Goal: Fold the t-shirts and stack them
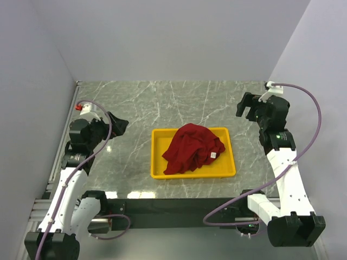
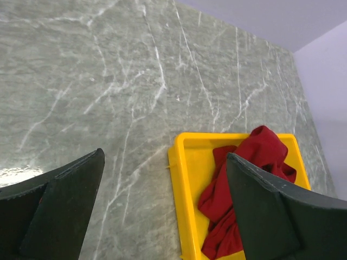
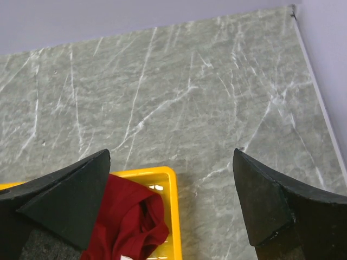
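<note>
From above, you see the red t-shirt point(image 1: 192, 147) lying crumpled in the yellow tray point(image 1: 193, 175), between your two tools and well apart from both. The left gripper point(image 1: 116, 125) and the right gripper point(image 1: 246, 105) hover over the table point(image 1: 162, 97), released and empty.

In the left wrist view, the jaws stand wide and the shirt is ahead, toward the right finger.

In the right wrist view, it sits low, beside the left finger.

I judge the folding is not yet begun. First you must reach in, pinch the cloth and spread it on the table.
</note>
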You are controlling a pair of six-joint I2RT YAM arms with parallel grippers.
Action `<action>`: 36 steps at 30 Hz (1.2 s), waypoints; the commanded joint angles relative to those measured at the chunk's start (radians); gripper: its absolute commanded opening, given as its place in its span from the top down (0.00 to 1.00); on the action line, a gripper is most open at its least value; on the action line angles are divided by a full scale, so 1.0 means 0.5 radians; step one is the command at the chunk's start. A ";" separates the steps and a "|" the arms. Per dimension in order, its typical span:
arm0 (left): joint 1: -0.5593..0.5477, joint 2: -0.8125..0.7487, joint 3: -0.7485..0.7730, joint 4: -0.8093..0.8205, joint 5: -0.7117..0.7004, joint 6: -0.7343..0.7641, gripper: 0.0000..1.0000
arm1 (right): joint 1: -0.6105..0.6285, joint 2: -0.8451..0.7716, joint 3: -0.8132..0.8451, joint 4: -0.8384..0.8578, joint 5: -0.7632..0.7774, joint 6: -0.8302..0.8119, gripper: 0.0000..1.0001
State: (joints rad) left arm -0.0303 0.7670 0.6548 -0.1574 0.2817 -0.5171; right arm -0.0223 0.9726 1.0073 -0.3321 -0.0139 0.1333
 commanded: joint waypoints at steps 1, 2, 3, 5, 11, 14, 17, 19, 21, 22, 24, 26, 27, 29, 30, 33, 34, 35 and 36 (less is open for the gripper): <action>-0.019 0.055 0.092 0.103 0.179 0.016 0.01 | 0.002 -0.055 0.081 0.099 -0.202 -0.161 0.00; -0.028 0.077 0.102 0.094 0.191 0.010 0.00 | 0.002 -0.077 0.075 0.103 -0.306 -0.226 0.00; -0.056 0.104 0.108 0.088 0.197 0.009 0.01 | 0.002 -0.086 0.047 0.097 -0.644 -0.442 0.00; -0.096 0.138 0.138 0.066 0.201 0.022 0.00 | 0.005 -0.098 0.017 -0.016 -1.080 -0.762 0.00; -0.420 0.340 0.270 -0.078 0.011 0.062 0.01 | 0.029 0.036 0.075 -0.403 -1.344 -1.074 0.00; -0.821 0.536 0.396 -0.185 -0.228 0.046 0.01 | 0.020 0.165 0.090 -0.551 -1.310 -1.165 0.00; -1.113 0.732 0.488 -0.240 -0.367 -0.009 0.01 | 0.017 0.150 0.026 -0.487 -1.255 -1.150 0.00; -1.249 0.843 0.571 -0.268 -0.496 -0.052 0.04 | 0.008 0.141 0.016 -0.459 -1.230 -1.144 0.00; -1.435 1.021 0.681 -0.290 -0.618 -0.076 0.05 | -0.017 0.156 0.023 -0.465 -1.230 -1.126 0.00; -1.488 1.149 0.724 -0.311 -0.652 -0.092 0.05 | -0.029 0.162 0.023 -0.465 -1.239 -1.117 0.00; -1.629 1.282 0.865 -0.329 -0.762 -0.098 0.07 | -0.050 0.166 0.019 -0.459 -1.261 -1.092 0.00; -1.712 1.481 0.972 -0.369 -0.830 -0.083 0.07 | -0.084 0.169 0.019 -0.453 -1.270 -1.080 0.00; -1.786 1.549 1.091 -0.391 -0.873 -0.076 0.07 | -0.099 0.166 0.023 -0.456 -1.279 -1.068 0.00; -1.875 1.729 1.206 -0.455 -0.974 -0.034 0.07 | -0.145 0.166 0.023 -0.446 -1.297 -1.052 0.00; -1.900 1.785 1.306 -0.471 -1.002 -0.021 0.07 | -0.164 0.160 0.026 -0.446 -1.310 -1.046 0.00; -1.970 1.985 1.488 -0.574 -1.079 0.043 0.11 | -0.237 0.156 0.029 -0.453 -1.356 -1.034 0.00; -1.986 2.031 1.525 -0.599 -1.097 0.074 0.12 | -0.256 0.156 0.029 -0.450 -1.380 -1.028 0.00; -2.010 2.113 1.562 -0.618 -1.115 0.092 0.14 | -0.289 0.153 0.020 -0.446 -1.392 -1.018 0.00; -2.016 2.150 1.617 -0.651 -1.125 0.104 0.15 | -0.308 0.150 0.019 -0.446 -1.399 -1.015 0.00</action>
State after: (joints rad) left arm -1.0222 1.7981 1.3869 -0.4171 -0.2085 -0.5091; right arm -0.1467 1.0637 1.0058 -0.5735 -0.6731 -0.3912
